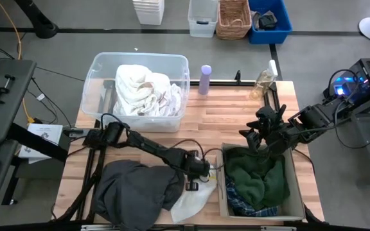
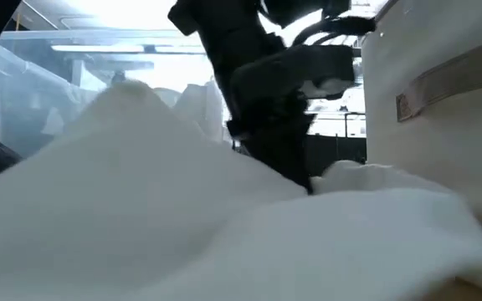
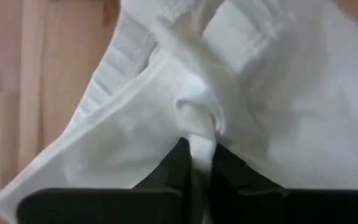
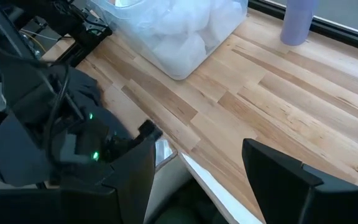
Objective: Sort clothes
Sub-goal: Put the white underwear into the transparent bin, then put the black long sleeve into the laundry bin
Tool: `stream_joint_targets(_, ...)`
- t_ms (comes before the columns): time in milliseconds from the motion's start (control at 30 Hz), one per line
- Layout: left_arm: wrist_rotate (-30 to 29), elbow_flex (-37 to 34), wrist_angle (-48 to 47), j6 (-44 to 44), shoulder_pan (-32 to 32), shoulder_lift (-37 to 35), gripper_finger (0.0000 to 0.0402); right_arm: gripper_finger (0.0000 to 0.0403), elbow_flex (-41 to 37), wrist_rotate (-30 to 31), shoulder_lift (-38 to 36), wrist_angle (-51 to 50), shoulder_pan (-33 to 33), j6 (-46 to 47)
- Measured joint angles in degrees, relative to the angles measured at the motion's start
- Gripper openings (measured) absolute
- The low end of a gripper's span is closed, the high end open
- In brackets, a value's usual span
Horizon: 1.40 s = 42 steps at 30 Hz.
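A white garment (image 1: 194,197) lies on the table near the front edge, between a dark grey garment (image 1: 137,191) and a cream box (image 1: 293,192). My left gripper (image 1: 196,181) is down on it and shut on a bunch of its cloth (image 3: 199,134). The box holds a dark green garment (image 1: 257,176) and a blue-and-white plaid shirt (image 1: 246,200). White and cream pieces (image 1: 145,90) fill a clear bin (image 1: 180,64) at the far left. My right gripper (image 1: 257,136) hangs open and empty over the box's far edge. My left gripper pinches a gathered fold of the white garment (image 3: 201,146) between its two fingers (image 3: 174,168), coming from above and pointing down. The cloth puckers up into the fingers. The rest of the garment lies spread on the table.
A lilac bottle (image 1: 205,79) and a clear bottle (image 1: 264,81) stand at the table's far edge. Baskets and bins (image 1: 233,18) stand on the floor beyond. Bare wood (image 1: 217,122) lies between the clear bin and the box.
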Motion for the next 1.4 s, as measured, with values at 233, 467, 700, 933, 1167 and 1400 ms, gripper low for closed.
stream_joint_targets(233, -3.14, -0.39, -3.99, 7.10, 3.87, -18.91, 0.0007, 0.0236, 0.00, 1.71, 0.02, -0.21, 0.00, 0.00)
stream_joint_targets(467, -17.52, -0.21, 6.21, 22.36, 10.15, -42.29, 0.0003, 0.0236, 0.00, 4.52, 0.02, -0.39, -0.06, 0.02)
stream_joint_targets(700, -40.01, -0.07, 0.29, 33.70, 21.81, -56.17, 0.0001, 0.0236, 0.00, 4.52, 0.00, -0.22, -0.33, 2.01)
stream_joint_targets(933, -37.61, -3.17, -31.85, 12.23, 27.00, -61.87, 0.0001, 0.0236, 0.00, 4.55, 0.01, -0.27, -0.33, 2.14)
stream_joint_targets(1167, -24.40, -13.01, -36.81, -1.23, 24.80, -63.08, 0.0063, 0.0236, 0.00, 4.55, 0.00, -0.37, -0.33, 1.55)
stream_joint_targets(1400, -22.28, -5.77, -36.11, 7.02, 23.08, -61.10, 0.0215, 0.0236, 0.00, 4.54, 0.00, -0.37, -0.33, 1.48)
